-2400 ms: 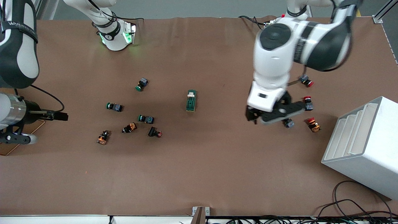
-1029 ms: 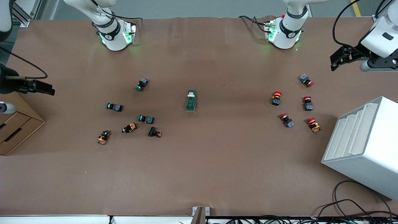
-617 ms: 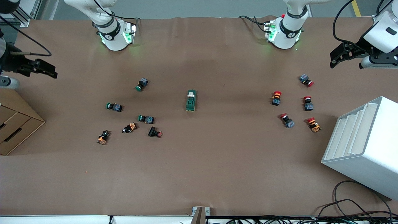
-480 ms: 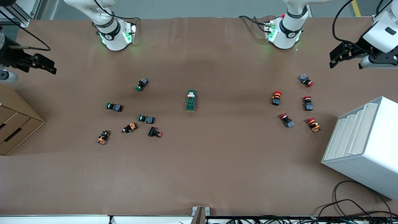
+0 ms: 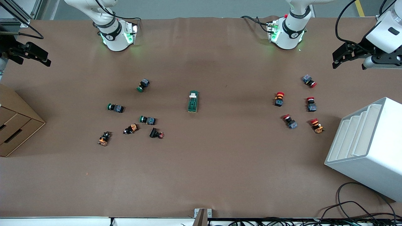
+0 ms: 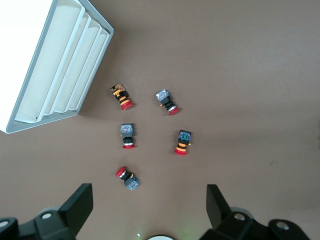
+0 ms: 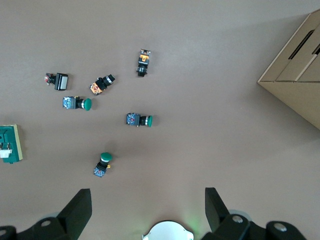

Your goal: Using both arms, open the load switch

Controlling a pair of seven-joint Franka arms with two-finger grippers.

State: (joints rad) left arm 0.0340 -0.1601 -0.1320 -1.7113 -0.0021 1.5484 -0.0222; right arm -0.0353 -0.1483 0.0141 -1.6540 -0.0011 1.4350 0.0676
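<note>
The load switch [image 5: 193, 101], a dark-green block with a white lever at its end farther from the front camera, lies alone at the middle of the table. It also shows at the edge of the right wrist view [image 7: 10, 143]. My left gripper [image 5: 338, 59] hangs open and empty high over the left arm's end of the table, above the red buttons [image 6: 149, 204]. My right gripper [image 5: 29, 55] hangs open and empty over the right arm's end [image 7: 147, 206]. Neither is close to the switch.
Several red-capped buttons [image 5: 279, 98] lie toward the left arm's end, beside a white slotted rack [image 5: 367, 147]. Green-capped and orange buttons [image 5: 147, 120] are scattered toward the right arm's end, near a cardboard drawer box [image 5: 12, 125]. Cables [image 5: 351, 207] trail at the near corner.
The left arm has lifted away from over the red buttons to the table's end. The right gripper has drifted toward the base side. The switch and the buttons have not moved.
</note>
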